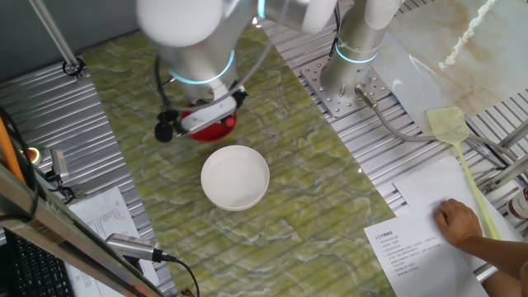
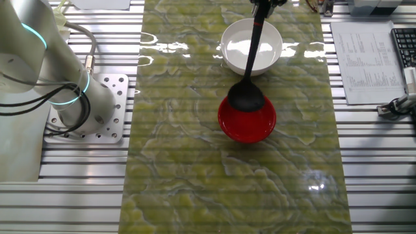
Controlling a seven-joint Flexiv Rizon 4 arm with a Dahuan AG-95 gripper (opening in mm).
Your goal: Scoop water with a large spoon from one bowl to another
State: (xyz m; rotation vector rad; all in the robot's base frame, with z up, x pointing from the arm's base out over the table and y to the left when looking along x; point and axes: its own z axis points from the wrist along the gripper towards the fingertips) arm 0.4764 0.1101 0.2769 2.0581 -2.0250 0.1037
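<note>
The black ladle (image 2: 247, 96) hangs scoop-down over the red bowl (image 2: 247, 120), its round cup overlapping the bowl's far rim, handle rising steeply toward the top of the other fixed view, where it leaves the picture. The tool (image 1: 206, 115) is up there above the red bowl (image 1: 216, 128); from the one fixed view the arm's bulky wrist covers it, so whether its fingers are clamped on the handle I cannot tell. Just beyond the tool, toward the camera in that view, sits the white bowl (image 1: 236, 176), wide, plain, apart from the red one by a narrow strip of green marbled worktop (image 1: 313, 206). The white bowl (image 2: 251, 45) shows a pale glossy inside, possibly water, though the glare makes that hard to judge. Room to move: open mat lies on both sides of the bowls and well past the red bowl toward the mat's far end. The mat's long edges meet ribbed metal (image 2: 370, 169). Off to the side, well away from the tool, papers (image 1: 429, 231) lie with a person's hand (image 1: 458, 221) on them, and a yellow fly swatter (image 1: 462, 157) beside.
</note>
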